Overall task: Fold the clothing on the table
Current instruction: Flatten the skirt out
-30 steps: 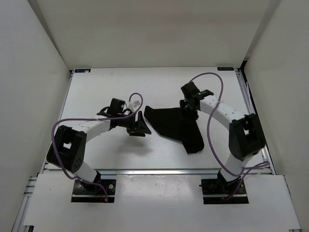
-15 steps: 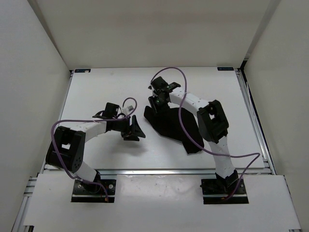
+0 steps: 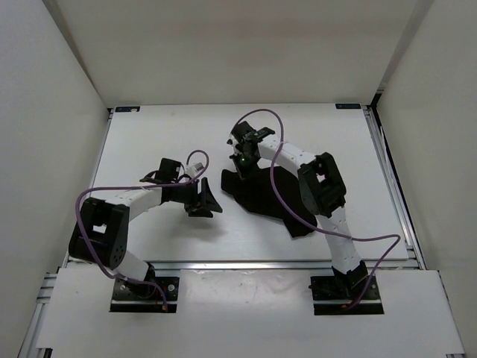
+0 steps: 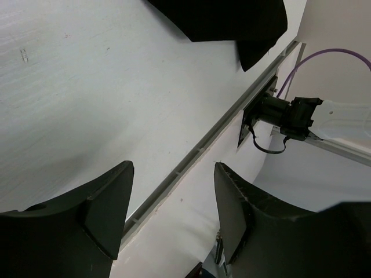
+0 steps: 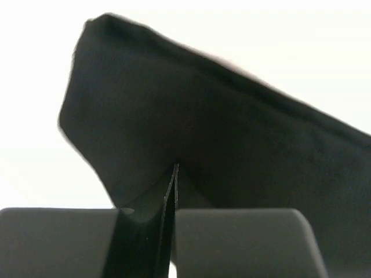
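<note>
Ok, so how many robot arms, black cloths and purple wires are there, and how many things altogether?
Robot arms: 2, the left arm and the right arm
Black cloth: 1
Purple wires: 2, the left wire and the right wire
Total: 5

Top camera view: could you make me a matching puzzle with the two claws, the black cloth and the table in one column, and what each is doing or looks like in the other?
Column one:
1. left gripper
2. right gripper
3. clothing
4. table

Column two:
A. white, flat, the widest surface
B. shut, pinching something soft
C. open, holding nothing, above bare white surface
D. black, lying mid-table

Pairs: 1-C, 2-B, 3-D, 4-A
</note>
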Motion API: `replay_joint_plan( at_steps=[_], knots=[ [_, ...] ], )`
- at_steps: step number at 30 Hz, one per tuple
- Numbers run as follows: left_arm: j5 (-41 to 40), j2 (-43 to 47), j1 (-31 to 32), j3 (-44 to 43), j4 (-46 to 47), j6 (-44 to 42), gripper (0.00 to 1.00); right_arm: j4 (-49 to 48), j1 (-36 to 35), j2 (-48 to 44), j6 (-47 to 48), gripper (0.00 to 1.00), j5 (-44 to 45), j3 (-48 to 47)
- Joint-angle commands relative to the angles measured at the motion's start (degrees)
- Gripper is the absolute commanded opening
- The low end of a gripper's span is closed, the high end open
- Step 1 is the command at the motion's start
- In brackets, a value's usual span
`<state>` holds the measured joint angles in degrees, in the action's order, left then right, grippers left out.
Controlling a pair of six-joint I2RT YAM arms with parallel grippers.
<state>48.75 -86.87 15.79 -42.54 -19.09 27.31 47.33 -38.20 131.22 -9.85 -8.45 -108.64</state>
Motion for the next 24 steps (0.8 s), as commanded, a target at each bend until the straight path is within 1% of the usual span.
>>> replay_joint_plan(
  at_steps=[1,3,8,10,12,13,14,15,16,18,19,20,22,24],
  knots=[
    [0.29,3.28,-1.2,1.23,0.2,-0.86,0.69,4.34,-0.91,-9.46,1.24,0.0,-3.85,-3.95],
    [-0.06,3.55,-1.55,1.5,0.2,-0.86,0.69,6.09,-1.79,-14.75,2.02,0.0,-4.29,-3.6],
    [-0.59,4.25,-2.35,2.47,-0.68,-1.99,0.69,6.02,-6.71,-31.95,2.82,0.0,-6.22,3.69],
    [-0.76,4.17,-2.43,2.64,-1.29,-1.91,0.69,3.84,-6.72,-37.14,0.8,0.0,-8.85,8.33],
    [-1.02,4.69,-2.26,2.73,-1.3,-1.65,0.68,0.33,-4.45,-42.69,-1.14,0.0,-9.49,12.21],
    [-1.2,4.95,-2.17,2.99,-0.6,-1.39,0.68,-1.52,-3.3,-43.5,-1.84,0.04,-8.87,15.44],
    [-1.29,5.04,-1.91,3.43,0.1,-1.03,0.69,-2.58,-1.38,-43.85,-2.8,0.17,-9.21,18.61],
    [-1.38,5.57,-1.82,3.43,0.46,0.1,0.7,-2.77,1.25,-43.85,-2.81,0.32,-8.96,19.68],
    [-1.73,5.31,-1.73,3.87,0.89,0.46,0.72,-2.51,2.85,-43.51,-3.42,0.39,-8.61,20.39],
    [-4.52,5.31,-1.73,2.65,2.65,2.21,0.75,-1.55,6.98,-40.53,-3.69,0.43,-6.51,21.1],
    [-4.8,5.31,-2.08,1.34,3.61,2.74,0.75,-0.93,8.12,-39.04,-3.25,0.42,-4.32,21.01],
    [-7.07,4.61,-2.78,-0.5,5.02,4.23,0.74,-0.49,9.44,-38.24,-2.9,0.45,-1.86,20.4],
    [-12.78,3.65,-3.92,-3.5,9.84,7.22,0.72,-0.49,11.47,-37.27,-2.28,0.43,1.32,20.22],
    [-16.3,0.32,-4.63,-8.75,10.39,7.23,0.7,-3.55,13.22,-37.09,-1.32,0.44,2.91,21.88]
  ],
)
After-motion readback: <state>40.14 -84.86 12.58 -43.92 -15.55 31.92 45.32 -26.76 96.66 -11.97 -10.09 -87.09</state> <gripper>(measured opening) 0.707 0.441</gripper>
